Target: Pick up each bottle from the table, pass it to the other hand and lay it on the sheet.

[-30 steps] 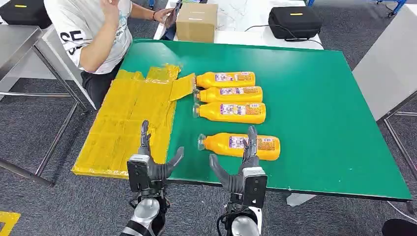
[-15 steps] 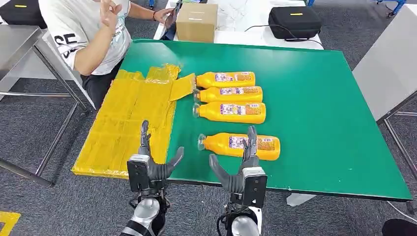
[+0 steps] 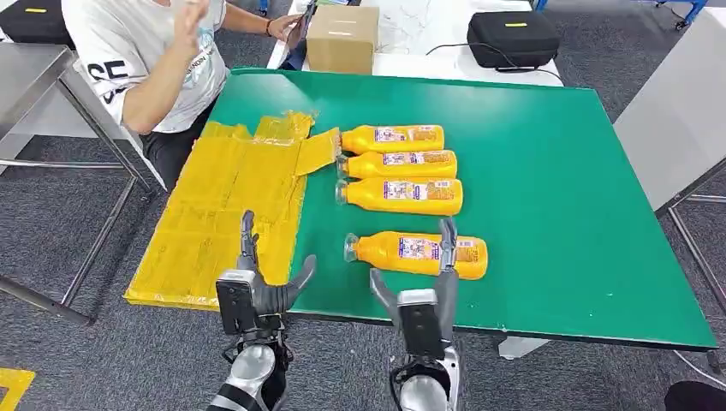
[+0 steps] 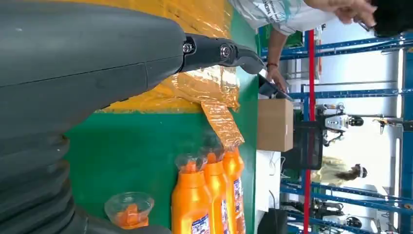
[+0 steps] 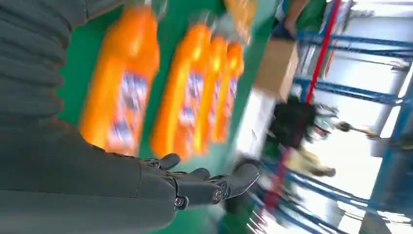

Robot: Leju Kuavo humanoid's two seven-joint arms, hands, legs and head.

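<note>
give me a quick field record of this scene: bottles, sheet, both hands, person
bottles: four orange bottles lying on the green table; three side by side, the nearest bottle apart
sheet: yellow sheet over the table's left edge, no bottle on it
left robot hand: open, holding nothing
right robot hand: open, fingers reaching over the nearest bottle, contact unclear
person: seated at the far left corner

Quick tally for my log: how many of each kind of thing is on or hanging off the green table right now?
Orange plastic bottles with clear caps, lying on their sides: 4
Crinkled yellow plastic sheet draped over the table's left edge: 1
Total: 5
</note>
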